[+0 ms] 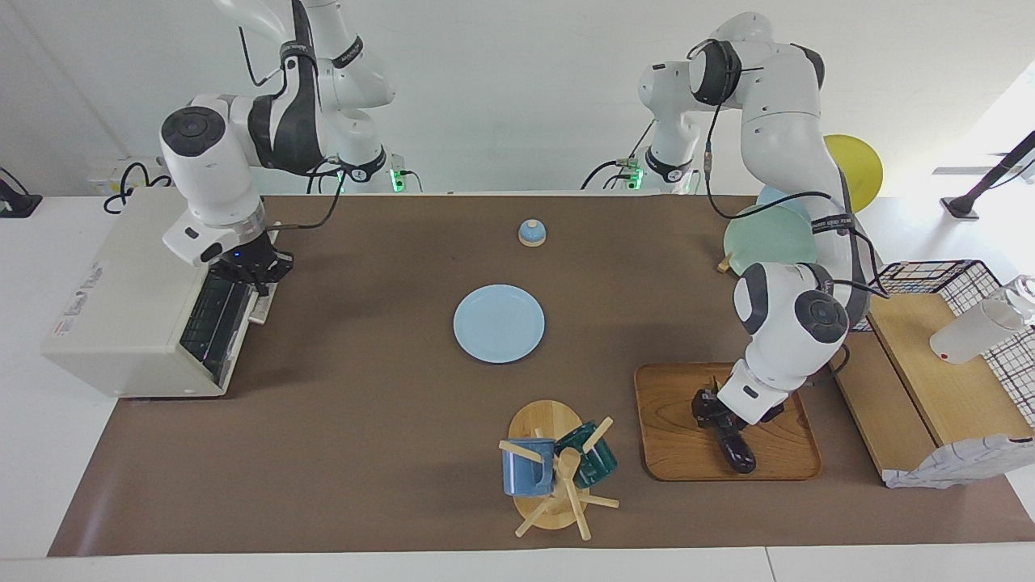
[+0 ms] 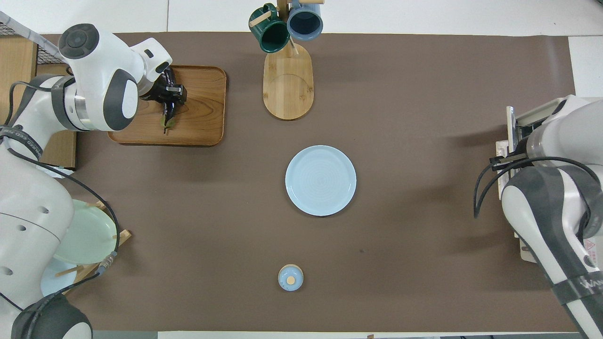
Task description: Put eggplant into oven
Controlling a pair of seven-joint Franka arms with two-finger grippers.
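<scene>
The dark, glossy eggplant (image 1: 737,457) (image 2: 168,115) lies on a wooden tray (image 1: 671,436) (image 2: 202,122) at the left arm's end of the table. My left gripper (image 1: 716,408) (image 2: 172,96) is down on the tray, its fingers closing around the eggplant's stem end. The cream-white oven (image 1: 121,307) stands at the right arm's end. Its dark door (image 1: 214,319) hangs open toward the middle of the table. My right gripper (image 1: 257,279) is shut on the door's handle. In the overhead view the right arm hides most of the oven.
A light blue plate (image 1: 499,323) (image 2: 320,180) lies mid-table. A wooden mug rack (image 1: 554,469) (image 2: 287,80) with two mugs stands beside the tray. A small blue knobbed lid (image 1: 532,233) sits nearer the robots. Green plates in a rack (image 1: 768,238) and a wooden shelf (image 1: 938,372) flank the left arm.
</scene>
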